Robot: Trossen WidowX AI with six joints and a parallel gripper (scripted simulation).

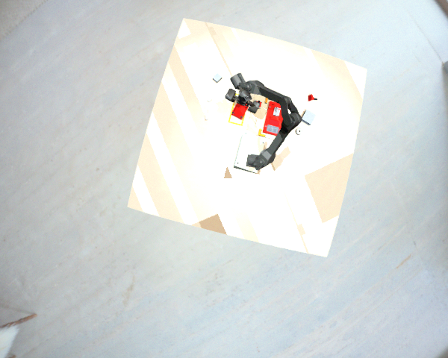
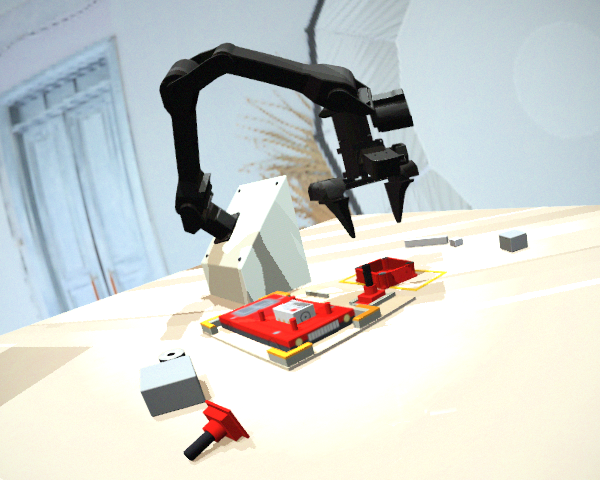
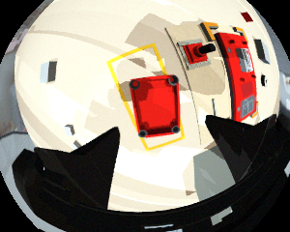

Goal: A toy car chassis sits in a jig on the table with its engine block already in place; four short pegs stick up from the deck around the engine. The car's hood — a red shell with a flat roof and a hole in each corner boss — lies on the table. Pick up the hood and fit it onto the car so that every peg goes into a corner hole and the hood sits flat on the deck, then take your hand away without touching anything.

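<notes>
The red hood (image 1: 240,111) (image 2: 397,274) (image 3: 157,103) lies upside down, its hollow side and corner bosses facing up, partly inside a yellow outline (image 2: 430,281) (image 3: 131,53). The red chassis (image 1: 269,120) (image 2: 248,326) (image 3: 230,52) sits between the orange-topped corners of the jig (image 1: 261,133) (image 2: 291,353) (image 3: 210,27). The grey engine block (image 1: 277,111) (image 2: 294,312) (image 3: 245,60) is on its deck, with short red pegs (image 2: 293,324) around it. My gripper (image 1: 243,101) (image 2: 375,229) (image 3: 164,126) is open and empty, pointing down well above the hood.
A red part with an upright black post (image 2: 367,274) (image 3: 206,48) stands between hood and jig. Another red part with a black handle (image 1: 311,97) (image 2: 224,421) lies beyond the chassis, near a grey block (image 1: 308,117) (image 2: 172,386) and a ring (image 1: 298,131). A smaller block (image 1: 216,77) (image 2: 512,240) lies past the hood.
</notes>
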